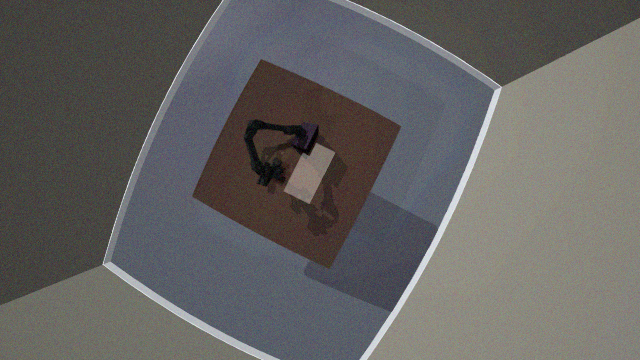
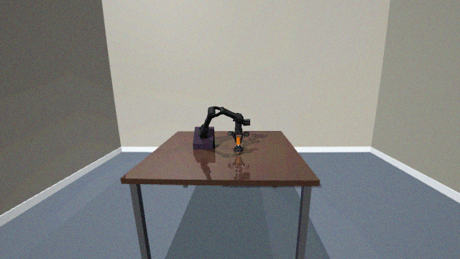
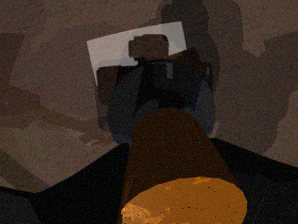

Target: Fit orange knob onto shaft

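Note:
The orange knob (image 2: 238, 140) (image 3: 172, 145) is held upright between the fingers of my gripper (image 2: 238, 137). The gripper is shut on it. The round dark pedestal (image 2: 238, 149) (image 3: 120, 112) is directly below the knob. In the exterior view, a small bright bit of the silver shaft shows between the knob's lower end and the pedestal, so the knob is not flush with the pedestal. In the wrist view, the knob covers the shaft. The knob's hole and both flat sides are hidden, so I cannot tell how they line up. In the top view, the arm hides the knob and pedestal.
The brown table (image 1: 300, 95) (image 2: 172, 169) carries a dark purple base block (image 1: 312, 136) (image 2: 203, 144) under the arm. A pale rectangular sheet (image 1: 311, 172) (image 3: 107, 50) lies beside the pedestal. Shadows of the arm fall on the table.

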`<state>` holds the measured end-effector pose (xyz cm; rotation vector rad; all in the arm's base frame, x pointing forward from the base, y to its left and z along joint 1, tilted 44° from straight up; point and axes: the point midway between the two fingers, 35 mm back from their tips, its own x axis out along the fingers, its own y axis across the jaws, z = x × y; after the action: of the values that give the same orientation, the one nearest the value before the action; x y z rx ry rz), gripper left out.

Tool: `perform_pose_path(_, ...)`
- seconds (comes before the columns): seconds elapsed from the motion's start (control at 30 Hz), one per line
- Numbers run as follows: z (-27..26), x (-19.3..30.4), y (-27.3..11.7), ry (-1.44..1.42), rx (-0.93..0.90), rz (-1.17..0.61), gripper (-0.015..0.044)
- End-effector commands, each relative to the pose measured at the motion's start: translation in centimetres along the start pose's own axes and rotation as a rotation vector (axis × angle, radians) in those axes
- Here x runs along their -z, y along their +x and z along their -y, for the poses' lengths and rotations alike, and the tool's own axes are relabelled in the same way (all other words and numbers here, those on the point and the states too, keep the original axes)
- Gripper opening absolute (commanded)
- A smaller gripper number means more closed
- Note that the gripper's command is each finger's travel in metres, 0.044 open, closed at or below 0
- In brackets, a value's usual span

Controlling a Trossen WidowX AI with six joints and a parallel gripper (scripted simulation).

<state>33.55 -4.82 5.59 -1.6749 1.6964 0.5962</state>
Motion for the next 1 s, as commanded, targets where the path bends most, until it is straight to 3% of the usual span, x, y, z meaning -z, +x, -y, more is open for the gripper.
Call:
perform_pose_path(0.0, -0.06, 0.26, -0.40, -0.003, 0.001, -0.005, 0.0000)
perform_pose_path(0.3, 0.08, 0.22, -0.43, -0.212, 0.000, -0.005, 0.0000)
perform_pose_path(0.97, 0.27, 0.09, 0.08, -0.212, 0.001, -0.005, 0.0000)
